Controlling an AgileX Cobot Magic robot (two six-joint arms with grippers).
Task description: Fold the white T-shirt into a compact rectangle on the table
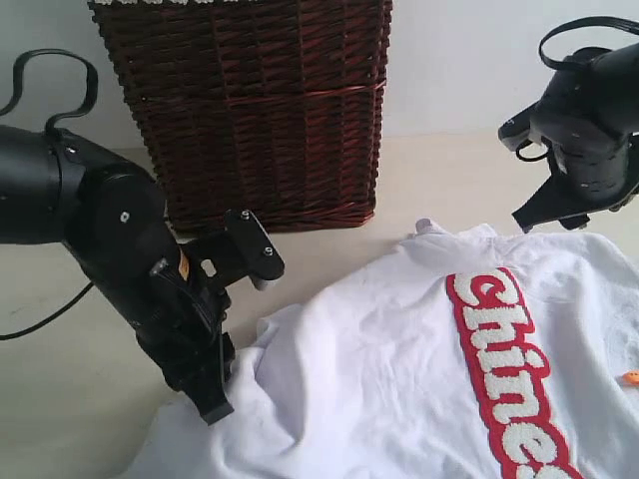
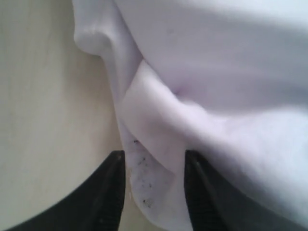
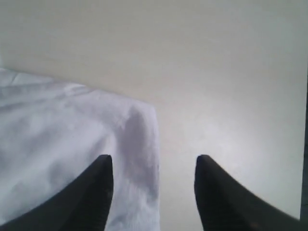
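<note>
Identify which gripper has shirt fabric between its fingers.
Neither: the left gripper is open above the white cotton T-shirt. The right gripper is open over its edge.

Both arms were over the table, one on each side

The left gripper (image 2: 154, 192) pointed down at the near left with its jaws partway apart and white cloth lying below the fingers (image 2: 108, 192); the right gripper (image 3: 154, 192) hung raised at the far right, tilted downward; its jaws stood apart with nothing clamped between them.

White T-shirt (image 1: 399, 369) – soft matt cloth, fuzzy lettering; table (image 1: 80, 399) – smooth matt; basket (image 1: 260, 110) – woven wicker.
</note>
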